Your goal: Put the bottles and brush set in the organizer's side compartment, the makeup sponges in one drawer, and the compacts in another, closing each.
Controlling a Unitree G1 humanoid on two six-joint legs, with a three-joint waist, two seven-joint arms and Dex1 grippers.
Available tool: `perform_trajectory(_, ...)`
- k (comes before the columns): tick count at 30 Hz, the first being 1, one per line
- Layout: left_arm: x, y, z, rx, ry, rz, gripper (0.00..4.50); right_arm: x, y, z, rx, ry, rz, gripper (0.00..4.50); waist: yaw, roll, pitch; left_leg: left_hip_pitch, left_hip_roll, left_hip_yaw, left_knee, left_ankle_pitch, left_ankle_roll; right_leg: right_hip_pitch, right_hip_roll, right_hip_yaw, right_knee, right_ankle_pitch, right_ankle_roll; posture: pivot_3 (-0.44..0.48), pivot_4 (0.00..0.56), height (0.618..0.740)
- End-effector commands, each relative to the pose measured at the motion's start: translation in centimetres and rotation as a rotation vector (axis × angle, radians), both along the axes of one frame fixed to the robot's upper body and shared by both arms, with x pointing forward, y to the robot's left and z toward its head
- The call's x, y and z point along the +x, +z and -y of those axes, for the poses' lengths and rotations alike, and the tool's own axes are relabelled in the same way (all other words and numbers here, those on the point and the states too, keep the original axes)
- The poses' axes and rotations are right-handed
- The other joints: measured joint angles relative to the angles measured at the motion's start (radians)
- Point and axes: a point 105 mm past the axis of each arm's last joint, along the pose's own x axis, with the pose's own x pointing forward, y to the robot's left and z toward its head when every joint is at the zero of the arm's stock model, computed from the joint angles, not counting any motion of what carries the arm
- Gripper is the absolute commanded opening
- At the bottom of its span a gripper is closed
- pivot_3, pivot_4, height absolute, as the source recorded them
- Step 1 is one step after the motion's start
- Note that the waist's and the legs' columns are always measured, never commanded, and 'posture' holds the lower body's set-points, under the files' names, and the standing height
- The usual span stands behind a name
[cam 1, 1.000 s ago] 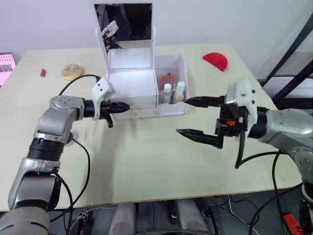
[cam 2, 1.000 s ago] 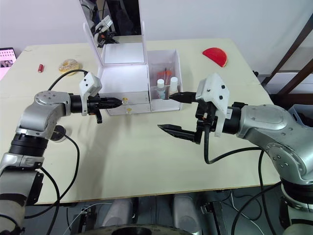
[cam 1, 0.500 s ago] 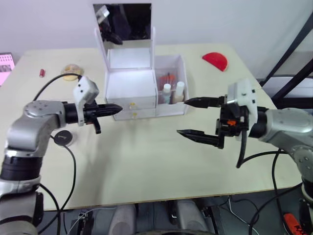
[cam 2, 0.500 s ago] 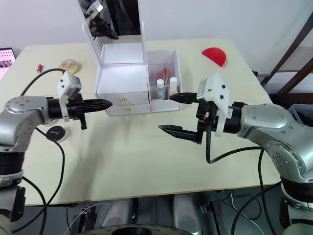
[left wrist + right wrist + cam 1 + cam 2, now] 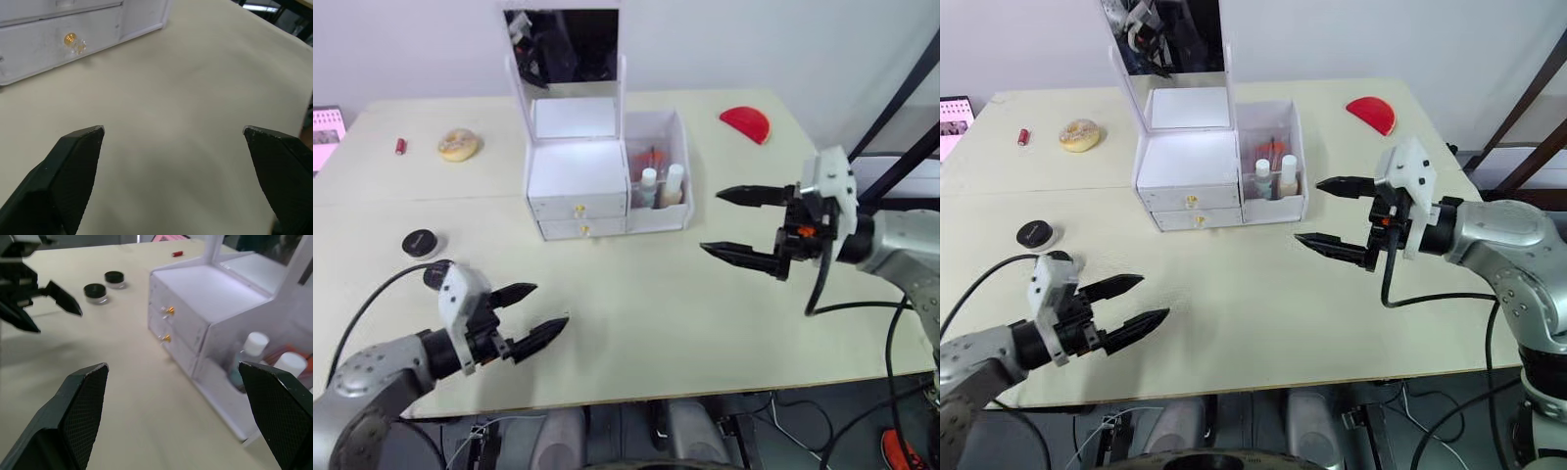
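- left gripper (image 5: 530,311) is spread wide with nothing in it, hovering low over the tabletop (image 5: 636,294)
- 2 black compacts (image 5: 418,241) sit just beyond it on its outer side, 1 right by its wrist
- right gripper (image 5: 744,225) is gaping too, also empty
- organizer (image 5: 576,186) sits across from the right gripper, both drawers pushed in, 2 bottles (image 5: 649,185) standing in its side compartment
- makeup sponge (image 5: 459,144) and a red one (image 5: 745,122) lie way past both
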Motion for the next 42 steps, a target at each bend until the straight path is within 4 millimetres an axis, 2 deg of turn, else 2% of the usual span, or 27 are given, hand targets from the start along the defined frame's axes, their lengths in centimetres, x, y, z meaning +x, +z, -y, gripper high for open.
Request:
perform_trajectory(1,0.0,1.8,-5.3,0.123,0.085,0.070,4.49,-0.4,-0.2,3.6,-0.037,-0.085,0.024,4.50,0.001,0.002,0.001,0.000,0.000,0.001,0.000,0.000,0.000,0.000,0.000,0.000,-0.001,0.000,0.000,0.000,0.150,0.739)
perform_trajectory(4,-0.1,2.8,-9.9,0.203,0.174,0.092,4.49,-0.7,-1.1,7.1,-0.051,-0.177,-0.007,4.50,-0.007,0.010,0.002,0.000,0.000,0.001,-0.001,-0.001,-0.001,-0.003,0.000,0.000,-0.013,0.001,-0.001,0.000,0.150,0.739)
perform_trajectory(10,-0.6,4.1,-17.1,0.277,0.386,0.140,4.49,-0.6,-1.1,12.2,-0.059,-0.322,0.008,4.50,-0.026,0.012,0.002,-0.009,0.001,0.008,0.001,-0.002,-0.003,-0.001,-0.004,0.000,-0.027,0.001,-0.001,0.000,0.150,0.739)
perform_trajectory(15,-1.3,4.7,-20.5,0.299,0.489,0.171,4.49,-0.7,-1.7,14.5,-0.075,-0.384,-0.002,4.50,-0.019,0.010,0.001,-0.012,0.000,0.015,-0.001,-0.001,-0.001,-0.006,-0.007,0.001,-0.024,0.002,-0.002,0.000,0.150,0.739)
perform_trajectory(20,-1.1,4.7,-21.1,0.283,0.509,0.184,4.49,-0.5,-2.1,14.1,-0.080,-0.364,-0.008,4.50,-0.012,0.008,0.001,-0.010,0.000,0.014,-0.001,-0.003,0.002,-0.008,-0.007,0.000,-0.015,0.002,-0.002,0.000,0.150,0.739)
perform_trajectory(27,-0.7,4.6,-20.7,0.266,0.497,0.186,4.49,-0.3,-1.6,14.1,-0.077,-0.374,0.008,4.50,-0.017,0.008,0.000,-0.006,0.002,0.014,-0.001,-0.003,0.002,-0.006,-0.005,0.000,-0.014,0.002,-0.002,0.000,0.150,0.739)
perform_trajectory(31,0.3,4.9,-19.1,0.247,0.439,0.196,4.49,0.3,-0.3,12.1,-0.053,-0.312,0.047,4.50,-0.020,0.008,0.000,-0.004,0.002,0.015,-0.001,-0.003,0.002,-0.005,-0.005,0.001,-0.014,0.002,-0.002,0.000,0.150,0.739)
perform_trajectory(33,0.9,4.5,-17.0,0.235,0.362,0.188,4.49,0.5,0.0,10.1,-0.055,-0.250,0.059,4.50,-0.019,0.008,0.000,-0.003,0.003,0.016,-0.001,-0.003,0.002,-0.005,-0.005,0.001,-0.014,0.002,-0.002,0.000,0.150,0.739)
perform_trajectory(38,1.5,2.8,-9.2,0.145,0.179,0.179,4.49,-0.1,0.5,3.5,-0.043,-0.049,0.082,4.50,-0.017,0.007,0.000,-0.001,0.004,0.018,-0.002,-0.003,0.002,-0.003,-0.004,0.002,-0.013,0.002,-0.002,0.000,0.150,0.739)
perform_trajectory(40,1.4,1.7,-5.9,0.104,0.156,0.174,4.49,-0.1,0.7,1.3,-0.034,-0.006,0.110,4.50,-0.015,0.007,0.000,-0.001,0.004,0.019,-0.002,-0.005,0.002,-0.003,-0.003,0.005,-0.012,0.002,-0.002,0.000,0.150,0.739)
perform_trajectory(42,1.6,1.1,-3.9,0.064,0.185,0.177,4.49,0.2,0.9,-0.3,-0.021,0.001,0.136,4.50,-0.015,0.006,0.000,0.000,0.004,0.020,-0.002,-0.005,0.004,-0.003,-0.001,0.009,-0.012,0.003,-0.002,0.000,0.150,0.739)
